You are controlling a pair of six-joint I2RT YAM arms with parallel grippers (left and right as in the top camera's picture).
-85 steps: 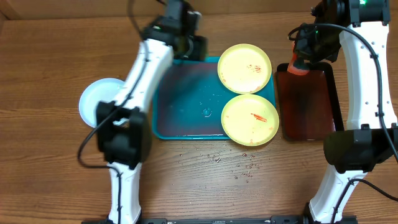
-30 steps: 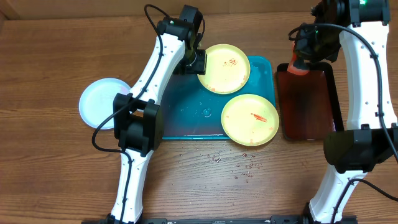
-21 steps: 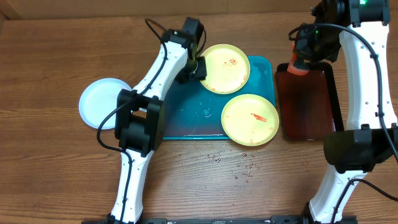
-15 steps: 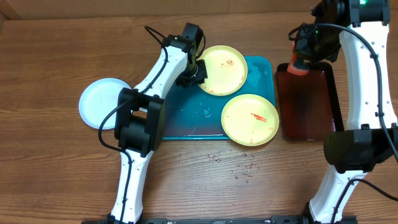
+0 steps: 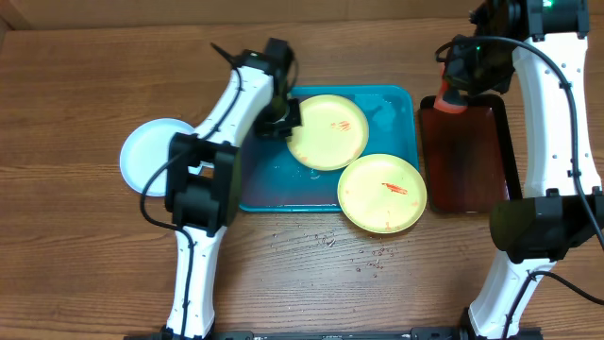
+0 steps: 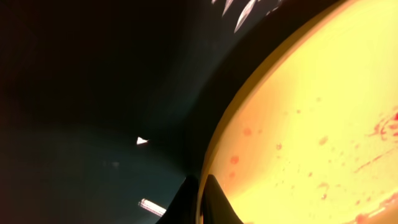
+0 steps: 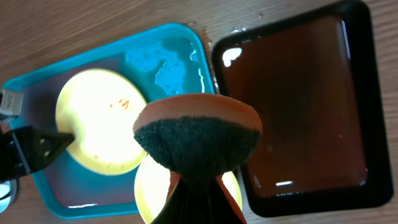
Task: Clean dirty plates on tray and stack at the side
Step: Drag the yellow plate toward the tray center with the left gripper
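Note:
My left gripper (image 5: 286,121) is shut on the left rim of a yellow-green plate (image 5: 330,132) with red smears, held over the turquoise tray (image 5: 269,179). In the left wrist view the plate (image 6: 311,124) has its rim pinched between the black fingers (image 6: 186,202). A second smeared yellow-green plate (image 5: 382,194) overhangs the tray's front right corner. The pale blue-white plate (image 5: 149,156) lies on the table left of the tray. My right gripper (image 5: 453,94) hangs above the dark tray, shut on an orange sponge (image 7: 198,140) with a dark scrub face.
The dark red-black tray (image 5: 467,161) holding liquid stands right of the turquoise tray. Water pools in the turquoise tray's far right corner (image 7: 165,62). Droplets (image 5: 363,253) spot the wooden table in front of it.
The left gripper closed on the far yellow-green plate's rim and drew it left and toward the front. The near plate slid slightly off the tray's corner. The right arm stayed still.

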